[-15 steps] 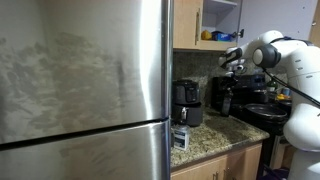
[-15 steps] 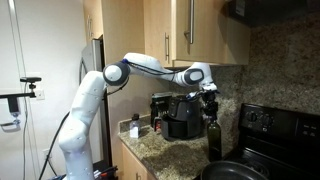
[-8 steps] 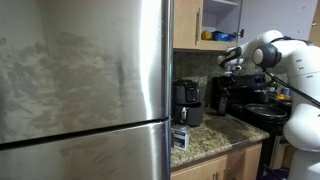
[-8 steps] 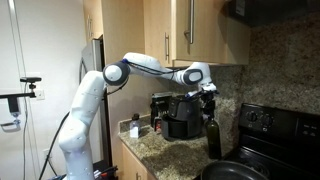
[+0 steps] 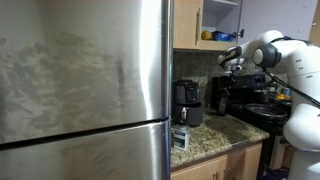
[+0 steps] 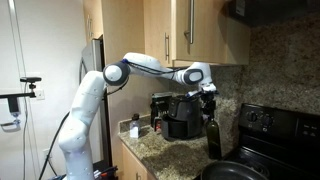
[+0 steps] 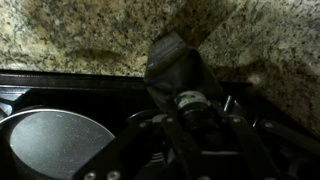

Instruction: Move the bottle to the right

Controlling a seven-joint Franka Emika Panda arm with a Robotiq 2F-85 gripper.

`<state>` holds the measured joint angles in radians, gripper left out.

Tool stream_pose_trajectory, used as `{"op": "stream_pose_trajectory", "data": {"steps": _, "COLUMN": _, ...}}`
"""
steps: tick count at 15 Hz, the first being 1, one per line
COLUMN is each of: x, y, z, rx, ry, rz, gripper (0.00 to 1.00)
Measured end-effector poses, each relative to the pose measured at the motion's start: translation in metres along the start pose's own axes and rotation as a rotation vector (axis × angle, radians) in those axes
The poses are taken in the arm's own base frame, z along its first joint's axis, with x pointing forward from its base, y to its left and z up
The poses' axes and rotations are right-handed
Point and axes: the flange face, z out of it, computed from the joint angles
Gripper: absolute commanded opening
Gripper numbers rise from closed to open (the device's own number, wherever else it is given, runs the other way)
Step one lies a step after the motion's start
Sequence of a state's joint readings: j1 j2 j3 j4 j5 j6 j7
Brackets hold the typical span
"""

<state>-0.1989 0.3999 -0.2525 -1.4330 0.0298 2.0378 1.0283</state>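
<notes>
The dark bottle [image 6: 214,140] stands upright on the granite counter [image 6: 160,148], between the air fryer [image 6: 181,115] and the stove [image 6: 270,125]. The gripper [image 6: 209,100] is clamped on its neck from above. It looks like glass, so probably heavy, slick and breakable. I'd grab just under the cap and keep it vertical.

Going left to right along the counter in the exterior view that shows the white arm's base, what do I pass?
small jar → air fryer → bottle → stove
</notes>
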Motion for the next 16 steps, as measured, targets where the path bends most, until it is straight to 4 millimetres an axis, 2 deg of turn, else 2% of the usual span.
{"op": "stream_pose_trajectory", "data": {"steps": 12, "x": 0.010, "y": 0.023, "z": -0.002, "rx": -0.142, "ry": -0.081, "rz": 0.172, "gripper": 0.11}}
{"op": "stream_pose_trajectory", "data": {"steps": 16, "x": 0.013, "y": 0.024, "z": -0.001, "rx": -0.153, "ry": -0.077, "rz": 0.245, "gripper": 0.11}}
